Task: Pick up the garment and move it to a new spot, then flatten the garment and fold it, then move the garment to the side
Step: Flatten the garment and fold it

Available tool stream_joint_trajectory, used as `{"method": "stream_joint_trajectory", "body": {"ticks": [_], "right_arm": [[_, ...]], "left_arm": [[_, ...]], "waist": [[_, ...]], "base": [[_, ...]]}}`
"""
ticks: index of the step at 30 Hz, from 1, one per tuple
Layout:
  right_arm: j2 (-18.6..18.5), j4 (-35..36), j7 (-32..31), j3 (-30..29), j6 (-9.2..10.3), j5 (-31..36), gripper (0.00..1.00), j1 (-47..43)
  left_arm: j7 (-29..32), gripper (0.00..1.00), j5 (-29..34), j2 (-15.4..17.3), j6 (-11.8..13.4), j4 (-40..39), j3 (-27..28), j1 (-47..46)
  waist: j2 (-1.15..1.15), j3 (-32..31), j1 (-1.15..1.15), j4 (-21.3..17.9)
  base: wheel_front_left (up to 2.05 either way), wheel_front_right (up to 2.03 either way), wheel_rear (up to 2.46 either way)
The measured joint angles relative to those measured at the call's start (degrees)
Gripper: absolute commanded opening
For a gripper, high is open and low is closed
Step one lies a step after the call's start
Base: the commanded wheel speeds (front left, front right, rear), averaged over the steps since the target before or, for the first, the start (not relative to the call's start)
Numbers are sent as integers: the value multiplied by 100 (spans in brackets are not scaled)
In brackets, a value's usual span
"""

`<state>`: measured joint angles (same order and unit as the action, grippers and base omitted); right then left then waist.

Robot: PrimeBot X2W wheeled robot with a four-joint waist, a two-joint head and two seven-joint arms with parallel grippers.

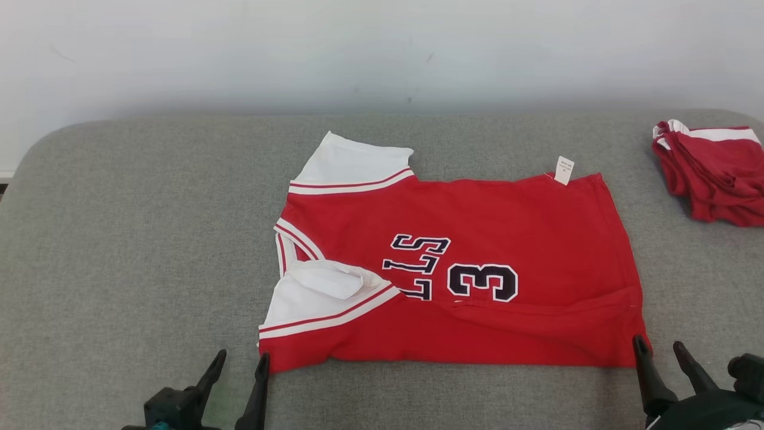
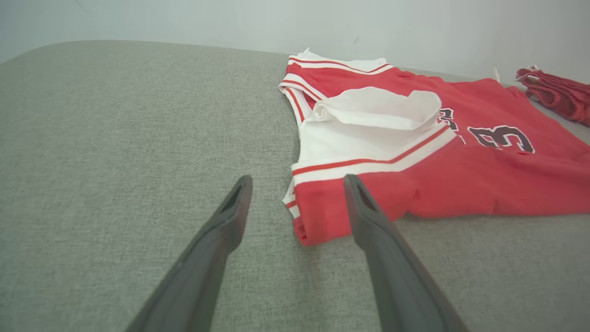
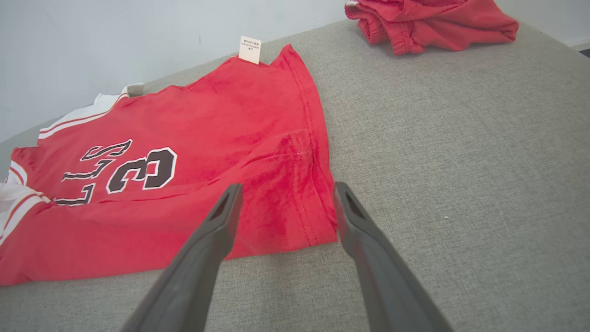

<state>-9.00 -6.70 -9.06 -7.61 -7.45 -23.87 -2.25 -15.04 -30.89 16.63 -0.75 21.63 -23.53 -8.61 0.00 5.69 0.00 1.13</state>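
Observation:
The garment (image 1: 477,239) is a red jersey with white sleeves and a dark number 3, spread flat across the grey surface, collar to the left; its near long edge is folded over. My left gripper (image 1: 242,359) stands open at the garment's near left corner (image 2: 313,221), holding nothing. At the near right corner (image 3: 286,216), my right gripper (image 1: 658,347) is also open, its fingers straddling the hem (image 3: 318,193) without gripping it. In the wrist views, the left gripper (image 2: 297,182) and the right gripper (image 3: 286,190) both show spread fingers.
A second red and white cloth (image 1: 713,173) lies bunched at the far right edge of the grey padded surface (image 1: 131,239); it also appears as a red heap (image 3: 428,20). A pale wall (image 1: 382,48) stands behind. Bare surface lies left of the garment.

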Motion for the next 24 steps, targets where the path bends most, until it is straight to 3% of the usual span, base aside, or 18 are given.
{"method": "stream_joint_trajectory", "body": {"ticks": [22,23,24], "right_arm": [[-93,-1813,349,210,0,350,100,1152],[-75,-1881,353,236,0,344,100,1202],[-55,-1957,363,259,0,332,40,1262]], "left_arm": [[-1,100,114,-358,-481,1451,-221,-869],[-1,95,100,-375,-487,1514,-211,-919],[-2,49,67,-396,-489,1594,-208,-971]], "waist": [[0,498,0,-79],[0,521,0,-81],[0,543,1,-85]], "base": [[0,0,0],[0,0,0],[0,0,0]]}}
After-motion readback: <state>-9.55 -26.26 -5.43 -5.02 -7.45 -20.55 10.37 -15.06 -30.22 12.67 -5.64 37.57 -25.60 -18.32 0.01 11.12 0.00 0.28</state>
